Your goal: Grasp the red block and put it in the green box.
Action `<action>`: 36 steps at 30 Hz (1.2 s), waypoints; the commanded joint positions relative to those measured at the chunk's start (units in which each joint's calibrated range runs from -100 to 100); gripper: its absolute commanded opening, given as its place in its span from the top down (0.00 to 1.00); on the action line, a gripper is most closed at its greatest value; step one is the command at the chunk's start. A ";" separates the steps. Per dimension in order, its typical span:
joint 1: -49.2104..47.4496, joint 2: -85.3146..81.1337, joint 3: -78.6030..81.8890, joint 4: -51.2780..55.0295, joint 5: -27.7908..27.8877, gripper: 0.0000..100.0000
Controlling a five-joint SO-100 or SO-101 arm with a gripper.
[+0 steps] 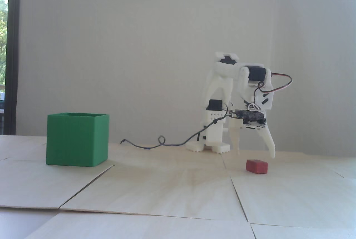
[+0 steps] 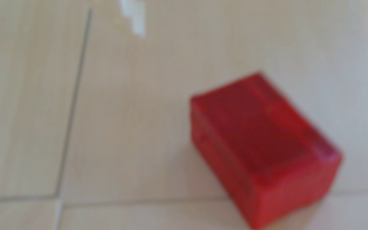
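Fixed view: the claw [image 1: 255, 154] hangs tips-down w/ its two fingers spread partway apart, released, nothing between them. The red block [image 1: 256, 166] lies flat on the tabletop [image 1: 167, 183], just below the tips, roughly at 6 o'clock from the gap; the tips look to be slightly above and behind it, not touching, though depth is hard to judge from this low angle. The green box [image 1: 77, 139] stands upright w/ open top, well apart, at about 9 o'clock from the block. A dark cable [image 1: 164, 143] trails over the tabletop from the camera on the claw toward the box. Three round dots sit high on the wall, not part of the job.

Wrist view: blurred. The block [image 2: 265, 150] fills the lower right, at about 4 o'clock from frame centre, turned at an angle to the tabletop seams. A white finger [image 2: 137, 20] pokes in at the top edge, approx 11 o'clock; the other isn't clearly seen.

Step in hand, as a judgement: approach/pre-grasp, pick not yet done. Next move likely calls for shifting the claw so the block sits centred between the fingers, maybe rotating the wrist to match its skew, lowering, then closing. Risk: one tip lands on the block's top or nudges it aside.
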 commanded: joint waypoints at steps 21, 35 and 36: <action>7.02 -1.50 -4.36 -0.60 3.75 0.67; 10.64 0.56 -12.97 -6.67 11.72 0.67; 10.88 1.66 -15.27 -6.08 11.72 0.67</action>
